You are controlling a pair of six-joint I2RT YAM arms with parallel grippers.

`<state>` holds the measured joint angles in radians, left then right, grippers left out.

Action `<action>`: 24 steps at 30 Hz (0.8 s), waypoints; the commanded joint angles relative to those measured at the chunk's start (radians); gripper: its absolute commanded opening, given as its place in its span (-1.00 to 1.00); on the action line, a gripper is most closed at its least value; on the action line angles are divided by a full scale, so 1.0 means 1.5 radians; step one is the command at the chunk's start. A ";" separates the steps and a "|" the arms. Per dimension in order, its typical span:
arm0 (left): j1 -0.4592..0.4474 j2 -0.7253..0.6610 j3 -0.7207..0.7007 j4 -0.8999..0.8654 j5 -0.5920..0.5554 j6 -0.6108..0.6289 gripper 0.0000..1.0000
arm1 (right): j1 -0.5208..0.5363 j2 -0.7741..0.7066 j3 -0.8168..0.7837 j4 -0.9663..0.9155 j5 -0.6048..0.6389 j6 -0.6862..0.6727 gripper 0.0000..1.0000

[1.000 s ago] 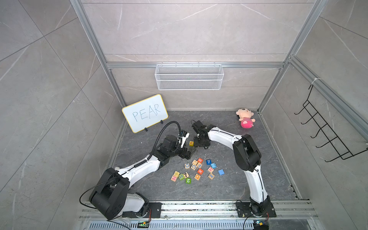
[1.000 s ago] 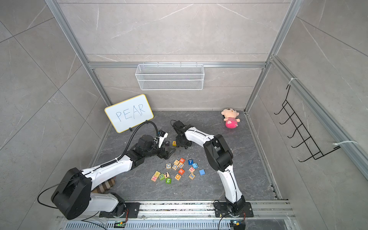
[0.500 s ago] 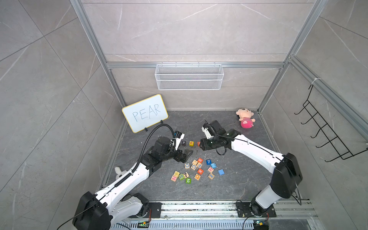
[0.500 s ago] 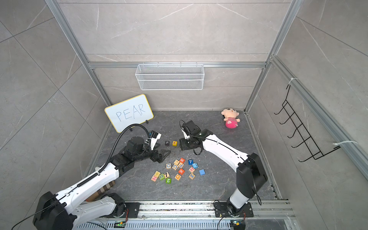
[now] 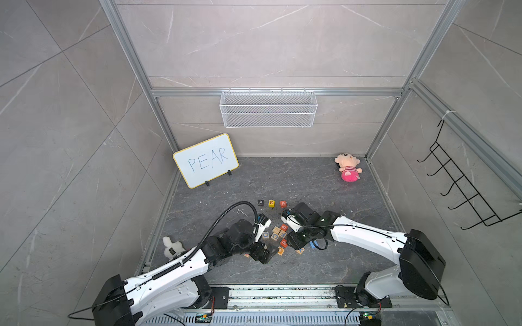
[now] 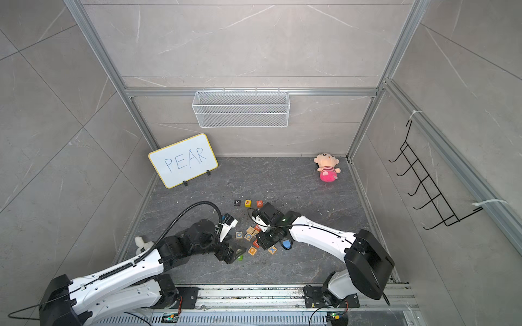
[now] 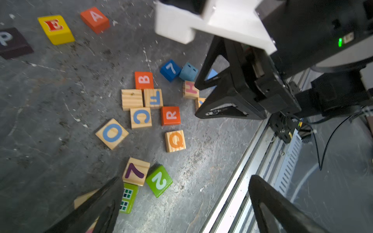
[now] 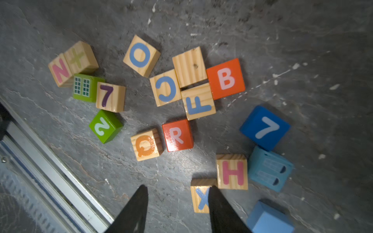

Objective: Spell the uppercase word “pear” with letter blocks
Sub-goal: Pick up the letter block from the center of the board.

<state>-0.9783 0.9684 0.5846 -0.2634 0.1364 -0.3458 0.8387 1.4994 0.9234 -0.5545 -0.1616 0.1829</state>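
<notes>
Three letter blocks stand in a row in both top views: black P [image 5: 260, 202], yellow E [image 5: 271, 203], orange-red A [image 5: 283, 203]. The orange-red R block [image 8: 177, 134] lies in the loose pile between a wooden Q [image 8: 146, 144] and a wooden F [image 8: 198, 101]. My right gripper [image 8: 178, 188] hovers over the pile a short way from R, open, with only bare floor between its fingers; one finger overlaps an X block [image 8: 199, 198]. My left gripper [image 7: 185, 181] is wide open and empty at the pile's front edge, near a green 2 block [image 7: 159, 181].
Other wooden, blue and green blocks crowd around R, an orange B [image 8: 226, 78] among them. The metal front rail [image 7: 242, 181] runs close in front of the pile. A PEAR whiteboard [image 5: 205, 161] leans at the back left, a plush doll [image 5: 348, 168] lies at the back right.
The right gripper has left the A block in the row beside E and swung back over the loose pile. The left arm has drawn back toward the front rail.
</notes>
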 commanded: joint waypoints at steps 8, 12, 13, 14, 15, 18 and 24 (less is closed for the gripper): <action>-0.038 0.006 -0.062 0.044 -0.058 -0.047 1.00 | 0.021 0.082 -0.003 0.081 0.027 -0.033 0.09; -0.037 -0.001 -0.075 0.052 -0.067 -0.047 0.99 | 0.025 0.100 -0.004 0.093 0.030 -0.028 0.09; -0.037 -0.002 -0.077 0.056 -0.067 -0.049 0.99 | 0.025 0.099 -0.006 0.099 0.034 -0.025 0.09; -0.038 -0.001 -0.080 0.060 -0.066 -0.050 0.99 | 0.025 0.099 -0.006 0.101 0.038 -0.023 0.09; -0.038 0.001 -0.081 0.061 -0.065 -0.050 1.00 | 0.026 0.102 -0.004 0.101 0.042 -0.024 0.09; -0.038 0.007 -0.079 0.062 -0.065 -0.051 1.00 | 0.025 0.110 0.003 0.095 0.049 -0.023 0.08; -0.037 0.012 -0.077 0.067 -0.067 -0.049 0.99 | 0.025 0.129 0.009 0.096 0.066 -0.025 0.04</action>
<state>-1.0298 0.9863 0.4591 -0.1967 0.0525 -0.4122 0.8703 1.6711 0.9207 -0.4133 -0.0929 0.1555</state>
